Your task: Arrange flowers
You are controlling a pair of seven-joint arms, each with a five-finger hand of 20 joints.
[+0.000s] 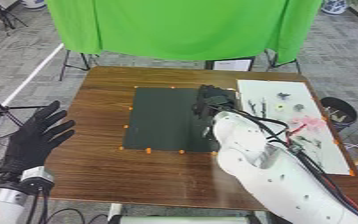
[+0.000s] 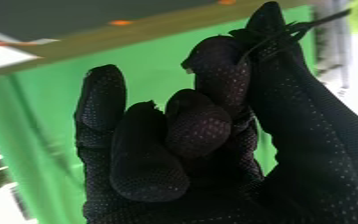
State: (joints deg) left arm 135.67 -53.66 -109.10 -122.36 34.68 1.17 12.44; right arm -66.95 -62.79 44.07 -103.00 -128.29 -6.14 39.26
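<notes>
The right robot hand (image 1: 213, 100) is over the right part of the dark mat (image 1: 162, 120) on the bench (image 1: 87, 125). In the right wrist view, its thumb and a curled finger pinch what looks like a thin, dark, leafy stem (image 2: 302, 30). The left robot hand (image 1: 35, 137) is released, fingers straight and spread, beside the bench's left edge. A pink flower (image 1: 312, 121) and a small yellow-green flower (image 1: 280, 106) lie on the white sheet (image 1: 255, 88), right of the mat.
</notes>
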